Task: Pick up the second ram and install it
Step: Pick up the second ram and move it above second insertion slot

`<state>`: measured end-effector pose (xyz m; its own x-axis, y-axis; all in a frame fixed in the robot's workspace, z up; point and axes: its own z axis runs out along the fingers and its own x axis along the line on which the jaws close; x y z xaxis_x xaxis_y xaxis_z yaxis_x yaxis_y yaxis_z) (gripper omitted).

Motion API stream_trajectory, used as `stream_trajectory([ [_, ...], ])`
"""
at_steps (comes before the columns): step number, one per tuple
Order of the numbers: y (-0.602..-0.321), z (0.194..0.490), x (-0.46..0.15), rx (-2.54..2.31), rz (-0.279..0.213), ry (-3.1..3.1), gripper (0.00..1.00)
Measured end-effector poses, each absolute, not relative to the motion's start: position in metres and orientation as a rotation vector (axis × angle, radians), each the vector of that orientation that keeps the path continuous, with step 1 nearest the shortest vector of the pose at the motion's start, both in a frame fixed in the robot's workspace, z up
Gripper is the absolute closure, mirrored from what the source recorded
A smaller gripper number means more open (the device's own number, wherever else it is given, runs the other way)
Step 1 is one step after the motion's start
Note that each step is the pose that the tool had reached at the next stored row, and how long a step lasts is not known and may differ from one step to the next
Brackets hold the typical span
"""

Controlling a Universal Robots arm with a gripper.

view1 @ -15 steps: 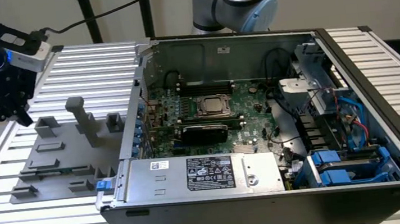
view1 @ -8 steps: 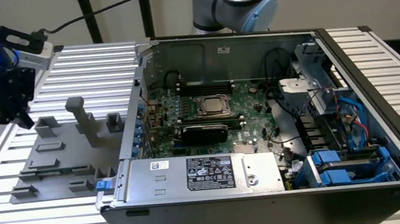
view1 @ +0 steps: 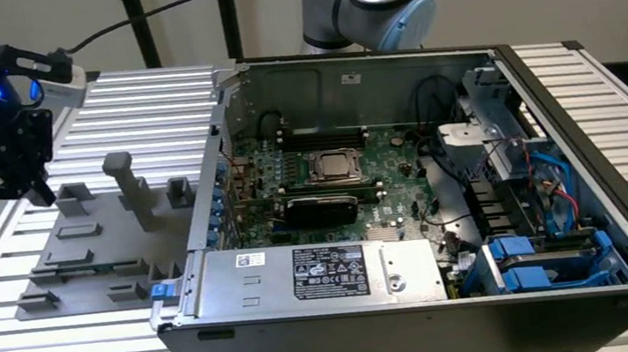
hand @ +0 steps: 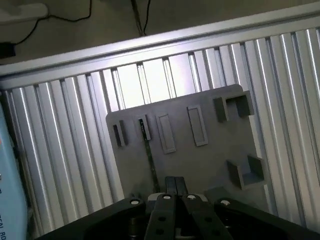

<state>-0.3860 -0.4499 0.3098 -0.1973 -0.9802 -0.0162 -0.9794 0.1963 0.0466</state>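
Note:
The second ram [hand: 150, 155] is a thin green stick standing on edge in a slot of the grey holder plate [hand: 205, 162]. In the exterior view the ram [view1: 88, 270] sits near the plate's [view1: 103, 244] front edge, at that view's left of the open computer case [view1: 424, 305]. My gripper [view1: 38, 191] hangs above the plate's far left corner, well clear of the ram. In the wrist view the gripper [hand: 175, 184] is shut, its two fingers pressed together with nothing between them.
Grey blocks and a tall post [view1: 122, 176] rise from the plate. The case holds a motherboard with a CPU socket [view1: 337, 166], black slot strips [view1: 326, 128] behind it and a power supply [view1: 314, 274] in front. A ribbed aluminium table [view1: 61, 347] lies underneath.

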Motion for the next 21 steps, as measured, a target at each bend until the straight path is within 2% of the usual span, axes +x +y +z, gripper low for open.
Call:
stream_trajectory([
  [21, -0.452, 0.287, -0.372, 2.236, -0.059, -2.176, 0.89],
])
